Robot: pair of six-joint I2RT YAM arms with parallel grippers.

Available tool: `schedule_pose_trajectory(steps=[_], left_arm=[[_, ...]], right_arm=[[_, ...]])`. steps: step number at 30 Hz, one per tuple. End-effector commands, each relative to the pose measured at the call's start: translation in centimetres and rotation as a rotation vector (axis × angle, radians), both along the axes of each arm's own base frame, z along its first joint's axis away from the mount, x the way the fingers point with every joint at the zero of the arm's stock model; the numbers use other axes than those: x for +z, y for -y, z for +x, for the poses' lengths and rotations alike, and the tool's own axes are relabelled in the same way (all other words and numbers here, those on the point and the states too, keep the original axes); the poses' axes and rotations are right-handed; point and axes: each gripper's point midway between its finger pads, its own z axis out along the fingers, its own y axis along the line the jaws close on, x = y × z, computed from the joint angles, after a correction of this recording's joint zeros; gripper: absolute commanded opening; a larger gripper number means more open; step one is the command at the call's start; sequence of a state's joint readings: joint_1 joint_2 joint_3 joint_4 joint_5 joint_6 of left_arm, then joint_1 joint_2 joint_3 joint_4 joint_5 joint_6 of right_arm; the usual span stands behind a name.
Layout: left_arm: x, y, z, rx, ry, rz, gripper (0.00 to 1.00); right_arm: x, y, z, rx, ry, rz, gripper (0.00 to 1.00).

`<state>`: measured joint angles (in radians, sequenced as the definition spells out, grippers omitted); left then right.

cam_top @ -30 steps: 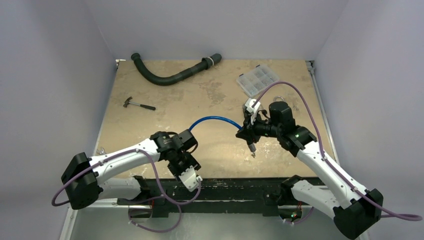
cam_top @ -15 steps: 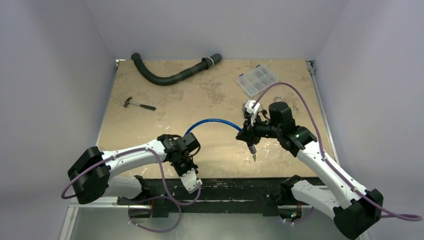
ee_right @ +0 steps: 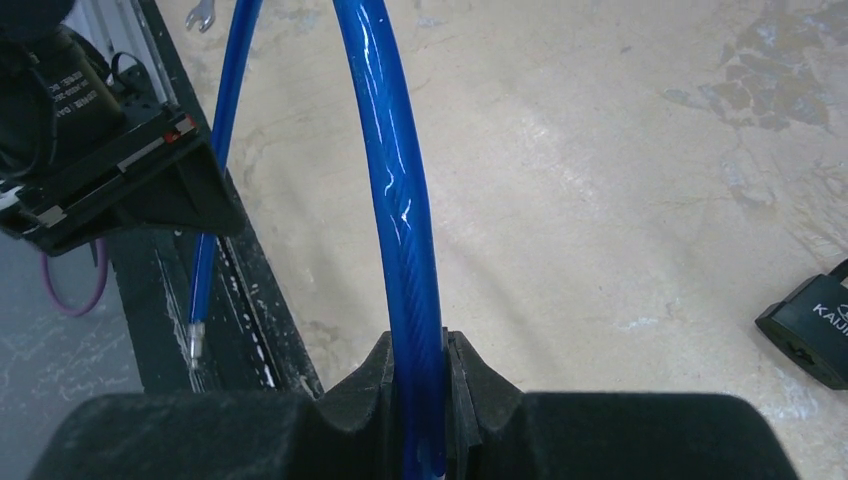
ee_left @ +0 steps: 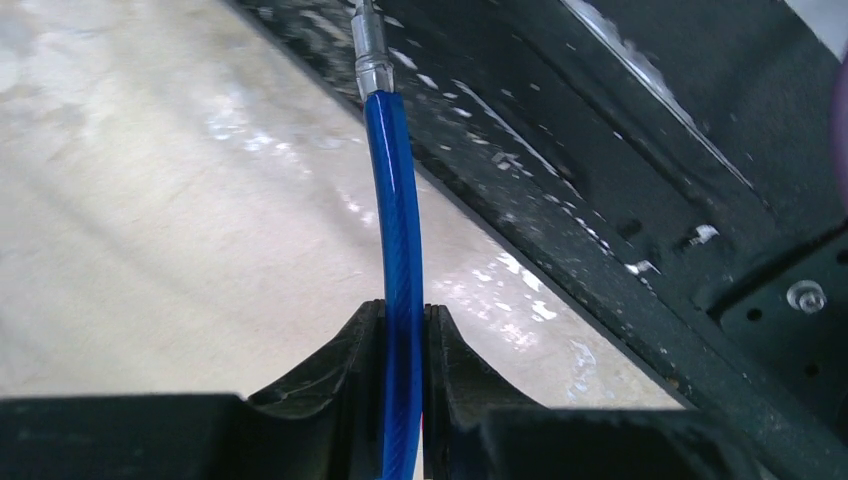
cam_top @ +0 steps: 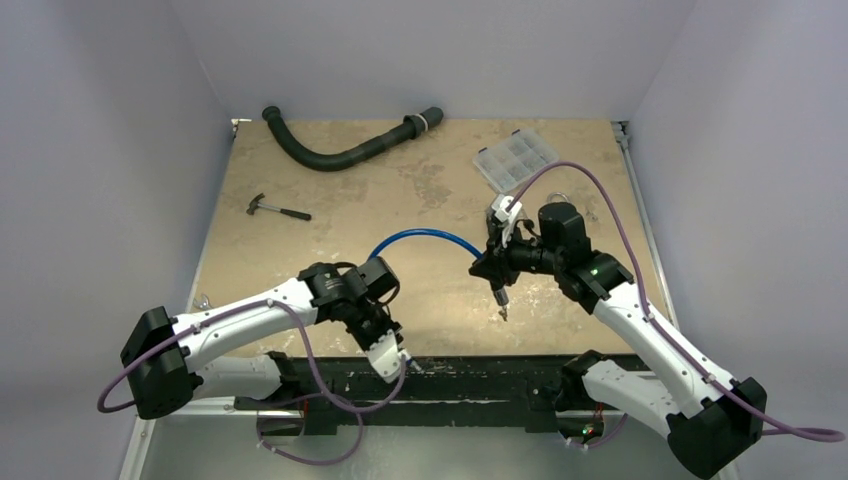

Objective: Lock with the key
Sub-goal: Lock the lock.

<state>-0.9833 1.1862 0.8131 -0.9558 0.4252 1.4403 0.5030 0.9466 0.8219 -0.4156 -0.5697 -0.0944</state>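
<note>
Pinching left gripper (ee_left: 402, 312): fingers clamped on the blue plastic-coated cable (ee_left: 398, 200), which runs straight ahead from them.
Silver metal tip (ee_left: 368, 45): cable's end, far ahead of the left gripper, over the black base rail (ee_left: 600, 200).
Right gripper (ee_right: 418, 345): closed tight on the cable's arch.
Black padlock (ee_right: 812, 328): on the tan tabletop (ee_right: 600, 150), off to the right gripper's right, apart from it.

Bright blue with white glints down the glossy plastic-coated cable (ee_left: 393, 200), dull silver on its small metal end ferrule (ee_left: 368, 50). Mottled beige and tan over the stone-look tabletop (cam_top: 400, 190). Matte black flecked with white scuffs along the metal front rail (ee_left: 600, 210). Black with pale lettering on the boxy padlock body (ee_right: 815, 330).
</note>
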Motion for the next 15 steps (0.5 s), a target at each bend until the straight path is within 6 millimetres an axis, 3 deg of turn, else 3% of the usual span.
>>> schedule_pose_trajectory(steps=[1, 5, 11, 15], left_arm=[[4.8, 4.0, 0.7, 0.206, -0.081, -0.167, 0.0], [8.2, 6.6, 2.7, 0.408, -0.112, -0.296, 0.0], [14.7, 9.2, 8.3, 0.746, -0.273, -0.518, 0.0], [17.7, 10.9, 10.1, 0.904, -0.388, -0.606, 0.0]], right_arm=[[4.5, -0.9, 2.3, -0.069, 0.092, 0.104, 0.0], [6.3, -0.8, 3.9, -0.136, 0.095, 0.146, 0.0], [8.8, 0.8, 7.3, -0.302, 0.051, 0.24, 0.0], [10.7, 1.5, 9.2, -0.379, -0.009, 0.344, 0.0]])
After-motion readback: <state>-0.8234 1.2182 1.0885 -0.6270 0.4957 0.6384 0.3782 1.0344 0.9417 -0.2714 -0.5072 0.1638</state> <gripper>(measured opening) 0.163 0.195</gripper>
